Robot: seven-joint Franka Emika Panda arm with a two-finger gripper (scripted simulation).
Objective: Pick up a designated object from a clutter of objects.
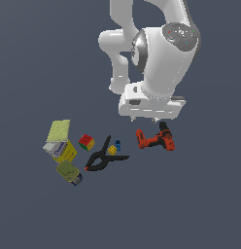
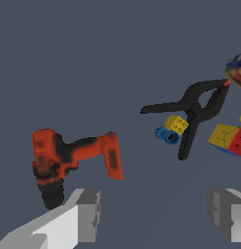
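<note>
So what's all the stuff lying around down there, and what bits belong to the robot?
Power drill: 1, red-orange and black, lying on its side under the gripper, apart from the other items.
Spring clamp: 1, black with red tips, in the middle of the clutter.
Small blocks: 2, one blue and one yellow, close beside the clamp.
Multicoloured cube: 1, red, green and yellow, toward the exterior view's left of the clamp.
Boxes: 2, one pale green-yellow, one yellow, at the exterior view's left.
Can: 1, green, on its side, below the boxes.
Floor: dark grey-blue.
Robot arm: 1, white.
Gripper: 1, open, holding nothing, grey fingers above the floor near the drill.
</note>
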